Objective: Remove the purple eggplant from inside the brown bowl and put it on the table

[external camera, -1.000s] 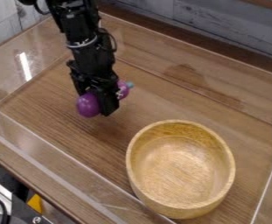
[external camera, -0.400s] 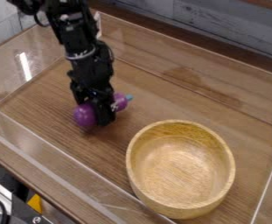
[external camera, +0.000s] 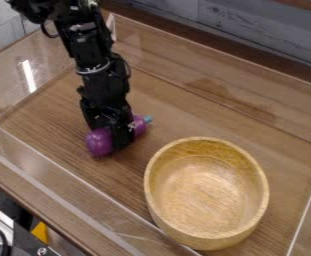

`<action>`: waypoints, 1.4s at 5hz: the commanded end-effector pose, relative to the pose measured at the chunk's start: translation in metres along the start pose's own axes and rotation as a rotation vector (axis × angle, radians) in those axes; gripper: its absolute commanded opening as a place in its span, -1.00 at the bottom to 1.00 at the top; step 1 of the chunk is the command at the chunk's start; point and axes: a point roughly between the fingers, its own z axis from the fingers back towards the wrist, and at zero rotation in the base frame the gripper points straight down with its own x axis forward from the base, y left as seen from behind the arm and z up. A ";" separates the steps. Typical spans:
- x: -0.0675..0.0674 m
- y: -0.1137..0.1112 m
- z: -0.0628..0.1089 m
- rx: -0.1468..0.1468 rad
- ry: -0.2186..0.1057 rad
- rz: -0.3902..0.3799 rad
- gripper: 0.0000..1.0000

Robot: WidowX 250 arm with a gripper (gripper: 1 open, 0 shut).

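Tool sits straight over the purple eggplant, pointing almost vertically down, fingers straddling its middle. Only one view, the fixed camera, so everything below is from that.

Jaw state: fingers are dark against the dark wrist and I can't make out a clear gap to the fruit. My read is that the jaws have let go, but I wouldn't swear to it from this angle.

Eggplant: lying on the table, left of the brown bowl and near its upper-left rim, not touching it. Long axis runs roughly lower-left to upper-right: fat rounded end toward the near-left edge of the table, small greenish stem tip poking out on the right side of the tool. It looks grounded, no daylight under it.

Bowl: empty, sitting toward the near-right corner.

Arm pose: comes in from the far-left corner, link leaning down and right, wrist turned so the tool drops nearly plumb.

Judgement: placement looks done. The coming move turns on a clean straight-up retreat; any sideways drift could nudge the eggplant along its axis, and it will probably roll.
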 end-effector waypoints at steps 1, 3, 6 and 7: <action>0.010 -0.006 0.003 0.011 -0.018 0.040 1.00; 0.010 -0.011 0.024 0.005 0.009 0.000 1.00; 0.019 -0.023 0.038 -0.001 -0.004 0.077 1.00; 0.021 -0.028 0.037 0.003 -0.011 0.077 1.00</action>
